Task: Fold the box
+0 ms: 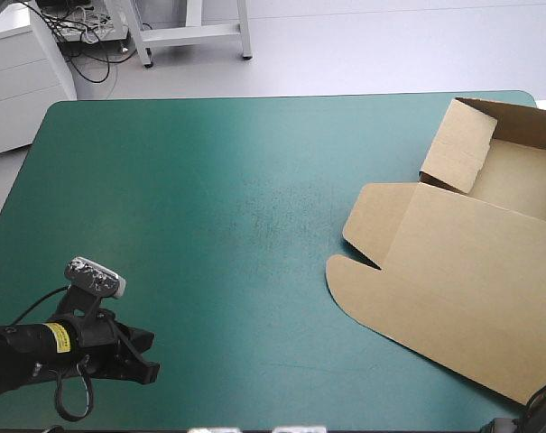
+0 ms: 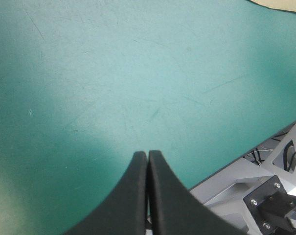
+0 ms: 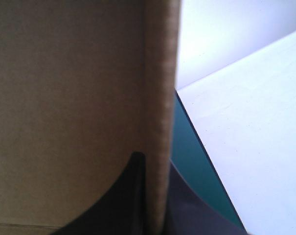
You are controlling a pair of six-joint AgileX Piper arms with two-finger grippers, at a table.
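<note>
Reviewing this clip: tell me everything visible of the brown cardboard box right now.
The brown cardboard box is a cut sheet of plain board, partly formed. It lies on the teal-green table cover at the table's right side, running out of the high view there. Its large lid panel lies flat, with two rounded flaps toward the table's middle. At the far end a side wall stands raised. The right gripper is shut on a board edge; no other contact shows.
</note>
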